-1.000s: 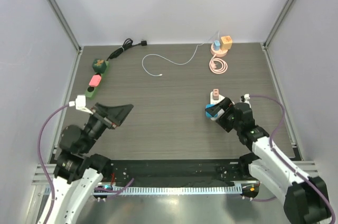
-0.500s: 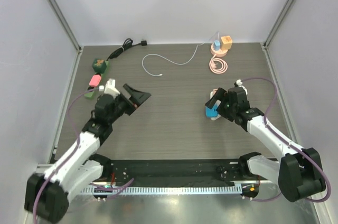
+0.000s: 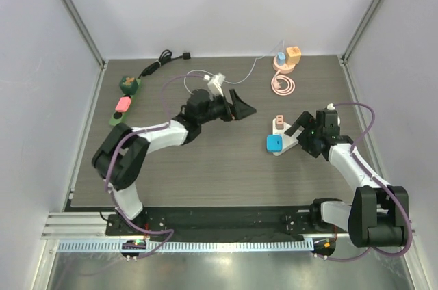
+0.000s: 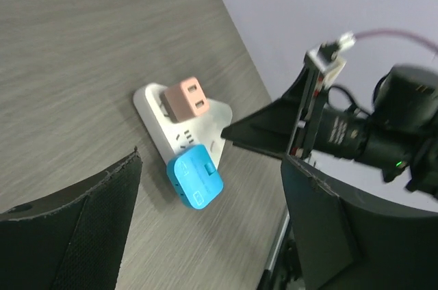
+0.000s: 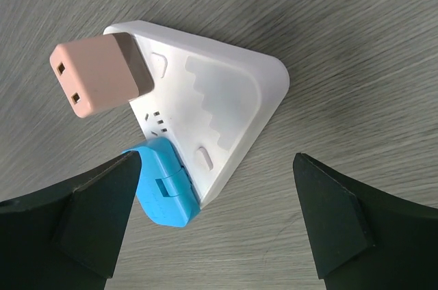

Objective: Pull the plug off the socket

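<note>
White socket lies between spread right jaws.

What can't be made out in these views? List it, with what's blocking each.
- Prongs of the pink boxy plug and the blue boxy plug: every view, buried in the white triangular plastic socket block.
- Socket block's right part: top view, overlapped by the right end effector.
- Orange block and light-blue piece at the back: top view, too small to identify.

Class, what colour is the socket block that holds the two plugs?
The socket is white, clearest in the right wrist view.
</note>
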`<state>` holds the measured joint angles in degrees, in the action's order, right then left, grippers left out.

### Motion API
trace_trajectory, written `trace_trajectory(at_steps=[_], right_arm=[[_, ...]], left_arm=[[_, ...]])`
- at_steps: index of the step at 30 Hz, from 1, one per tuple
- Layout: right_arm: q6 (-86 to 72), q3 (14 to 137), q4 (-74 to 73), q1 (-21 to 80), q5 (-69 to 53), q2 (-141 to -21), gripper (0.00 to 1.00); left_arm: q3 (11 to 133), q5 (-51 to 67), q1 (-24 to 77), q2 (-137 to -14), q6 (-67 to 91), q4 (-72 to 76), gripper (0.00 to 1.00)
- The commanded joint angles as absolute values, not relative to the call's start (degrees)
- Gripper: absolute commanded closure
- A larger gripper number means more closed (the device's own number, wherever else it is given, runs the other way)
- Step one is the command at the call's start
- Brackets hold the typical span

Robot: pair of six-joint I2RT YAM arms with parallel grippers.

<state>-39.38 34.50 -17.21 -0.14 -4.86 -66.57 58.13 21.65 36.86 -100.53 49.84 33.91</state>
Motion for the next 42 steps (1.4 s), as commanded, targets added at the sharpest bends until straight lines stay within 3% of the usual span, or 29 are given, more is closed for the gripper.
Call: trace_trajectory(at_steps=[1,8,15,32,41,42], right_arm=[[-37.4,34.8,-14.9,-1.3,-6.8,-66.1,0.01],[-37.2,30.4,-10.0,-4.0,-9.1,-65.4,0.01],[-42.2,23.0,6.1,-6.7,-17.9,-67.2,0.10],[-43.9,19.6,16.4,-8.3,-18.6,-73.3,0.26],[-45.6,18.3,21.4,-8.3,-21.1,-76.4,0.46],[-44.8,18.2,21.2,-8.3,-21.1,-76.3,0.53]], left_arm=[[60.6,23.2,40.6,-104.4,44.3,40.3,0.18],[61.6,20.4,45.4,-111.4,43.2,38.2,0.24],[63.7,20.6,46.9,-115.6,47.5,36.1,0.30],[68.5,19.8,50.2,-122.2,51.5,35.5,0.32],[71.0,19.9,51.3,-124.7,52.2,34.8,0.32],[71.2,20.0,51.4,-125.0,52.4,34.9,0.32]])
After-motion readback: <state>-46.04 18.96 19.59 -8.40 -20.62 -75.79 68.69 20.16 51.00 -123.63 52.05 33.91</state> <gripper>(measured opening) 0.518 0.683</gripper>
